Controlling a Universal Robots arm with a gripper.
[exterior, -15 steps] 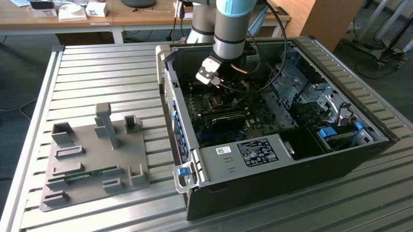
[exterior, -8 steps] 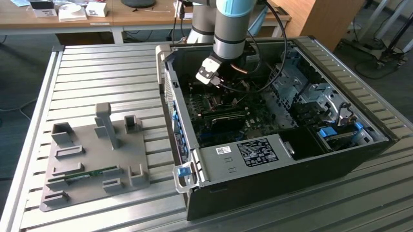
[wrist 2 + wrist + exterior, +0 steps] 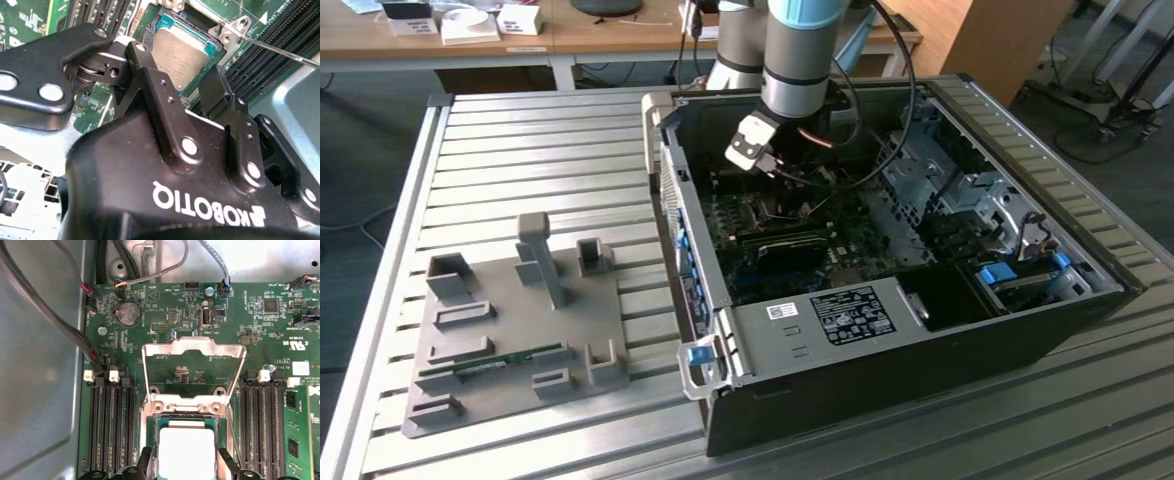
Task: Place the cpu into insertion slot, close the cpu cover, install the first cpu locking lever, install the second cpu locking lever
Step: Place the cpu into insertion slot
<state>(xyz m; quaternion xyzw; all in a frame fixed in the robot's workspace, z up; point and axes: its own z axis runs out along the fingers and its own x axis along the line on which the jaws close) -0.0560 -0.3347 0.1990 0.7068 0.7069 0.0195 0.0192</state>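
Between tips of the claw (image 3: 185,459), silvery square cpu (image 3: 186,444) in insertion slot (image 3: 185,418).

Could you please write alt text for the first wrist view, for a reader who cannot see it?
A silvery chip lies in the square socket of a green circuit board, with the gripper right at it. The metal cover stands open beyond the chip, and long black memory slots flank the socket.

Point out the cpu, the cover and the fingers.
cpu (image 3: 186,452), first wrist view, middle of its silvery top.
cover (image 3: 195,345), first wrist view, frame bar opposite the hinge.
fingers (image 3: 150,87), second wrist view, black shaft of one finger.
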